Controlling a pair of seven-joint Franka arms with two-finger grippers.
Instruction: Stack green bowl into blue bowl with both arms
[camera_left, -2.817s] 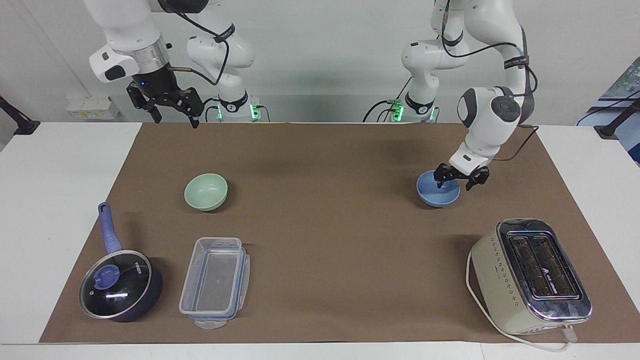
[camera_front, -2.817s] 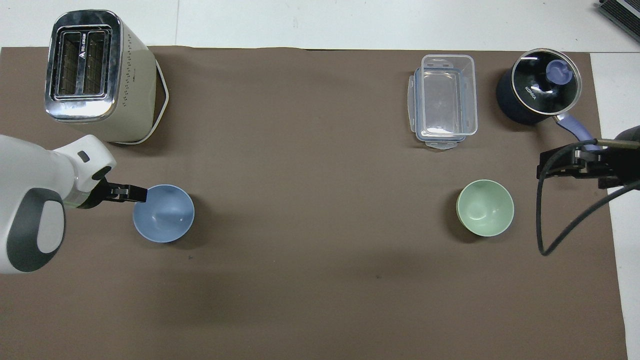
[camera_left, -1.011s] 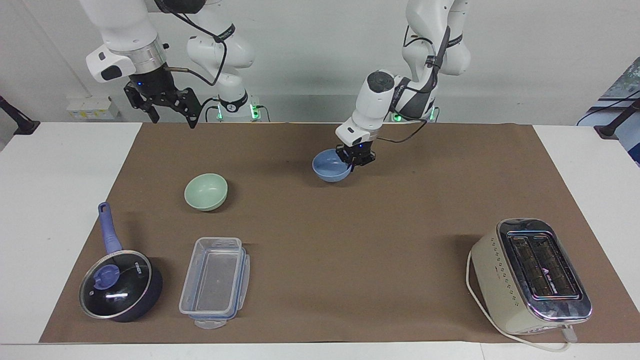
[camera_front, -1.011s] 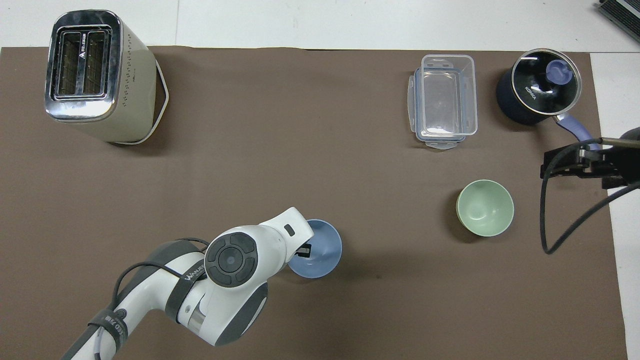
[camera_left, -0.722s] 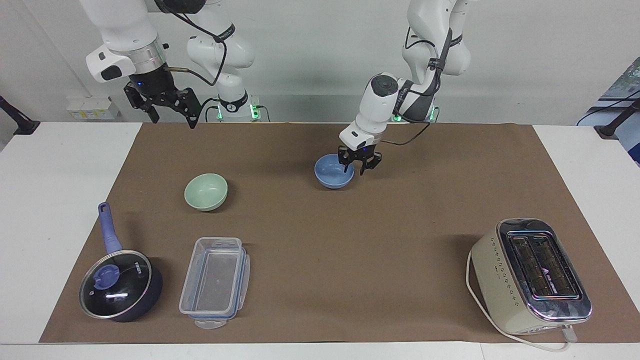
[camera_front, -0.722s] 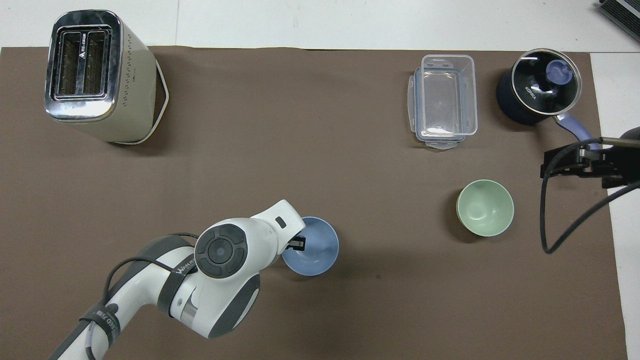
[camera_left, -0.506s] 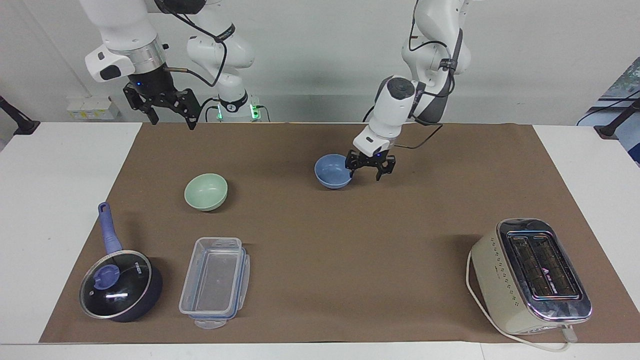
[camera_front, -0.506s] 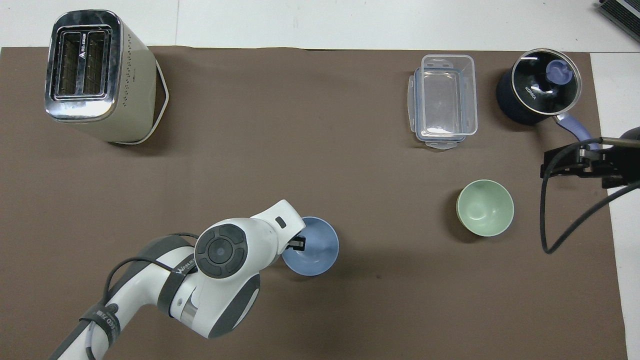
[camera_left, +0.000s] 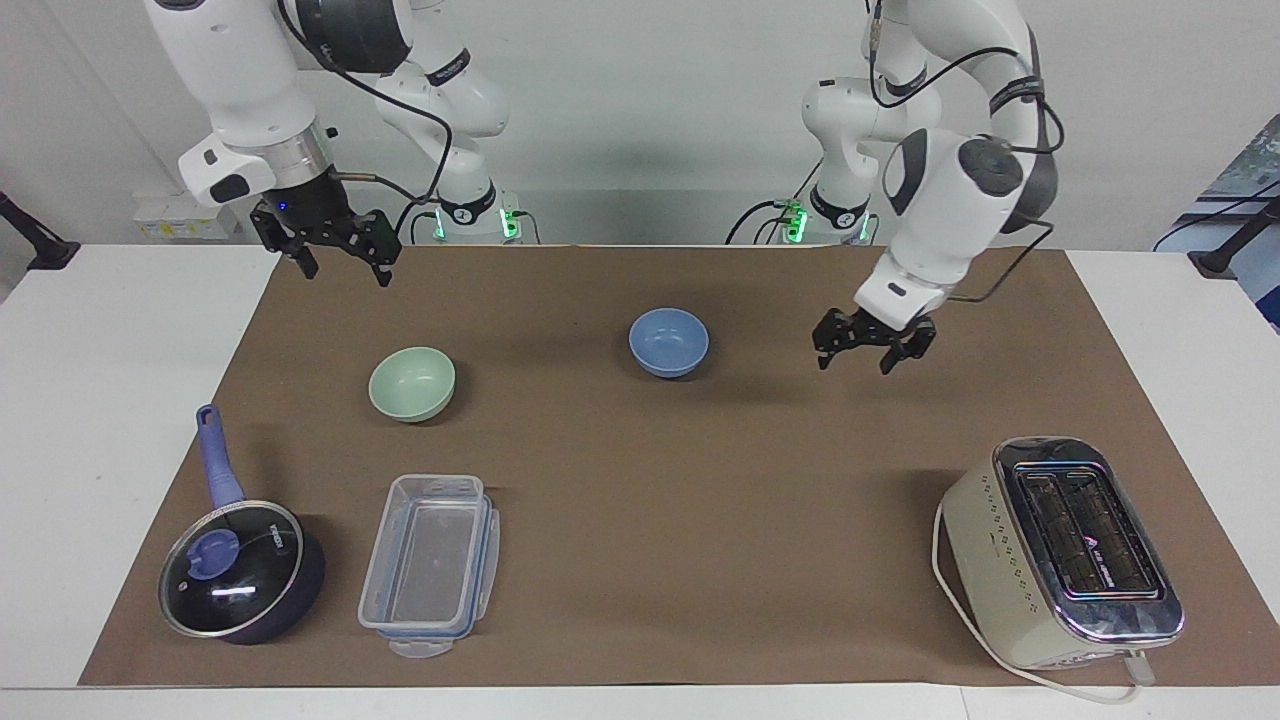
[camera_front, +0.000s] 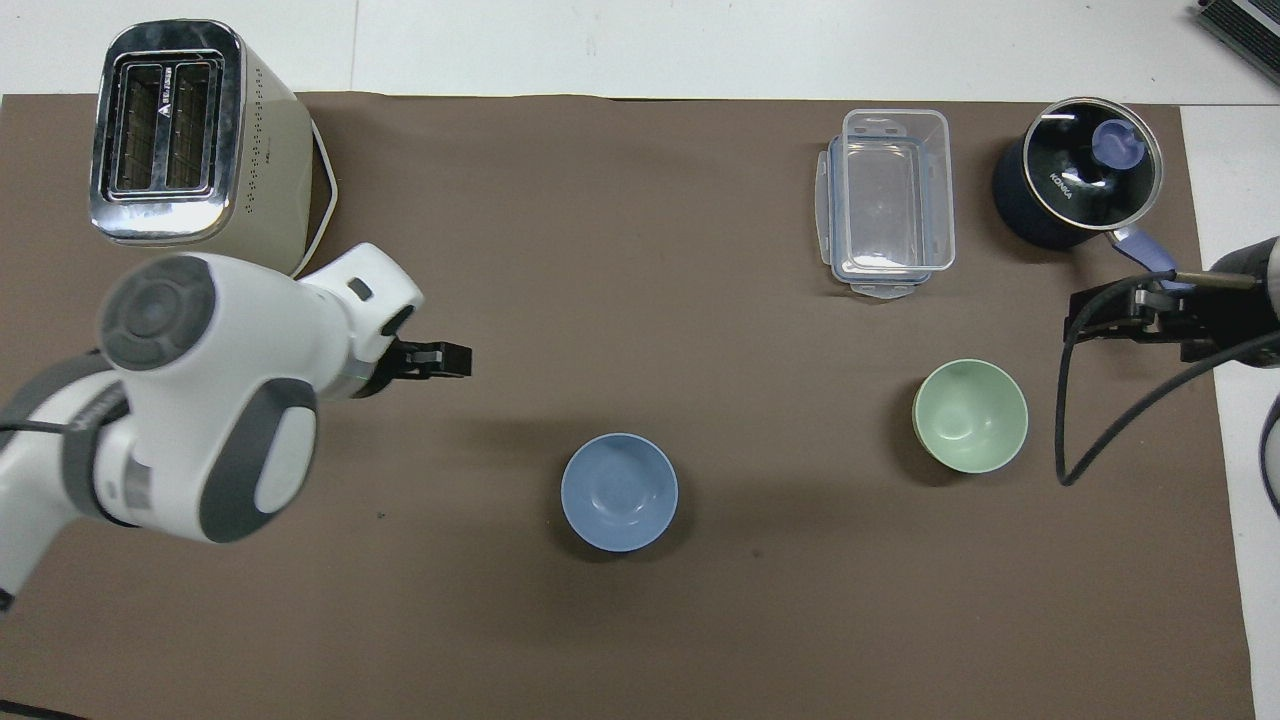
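The blue bowl (camera_left: 669, 342) (camera_front: 619, 491) stands upright and empty on the brown mat near its middle. The green bowl (camera_left: 412, 383) (camera_front: 970, 415) stands upright and empty on the mat toward the right arm's end, well apart from the blue bowl. My left gripper (camera_left: 856, 362) (camera_front: 445, 360) is open and empty, raised over bare mat beside the blue bowl, toward the left arm's end. My right gripper (camera_left: 343, 272) (camera_front: 1112, 322) is open and empty, raised over the mat's edge at the right arm's end, clear of the green bowl.
A cream toaster (camera_left: 1060, 550) (camera_front: 190, 150) stands farthest from the robots at the left arm's end. A clear plastic container (camera_left: 430, 565) (camera_front: 890, 200) and a dark blue lidded saucepan (camera_left: 240, 570) (camera_front: 1075, 185) stand farther from the robots than the green bowl.
The left gripper carried the blue bowl from the left arm's end to the mat's middle, let it go and drew back toward its own end. The right gripper sank slightly.
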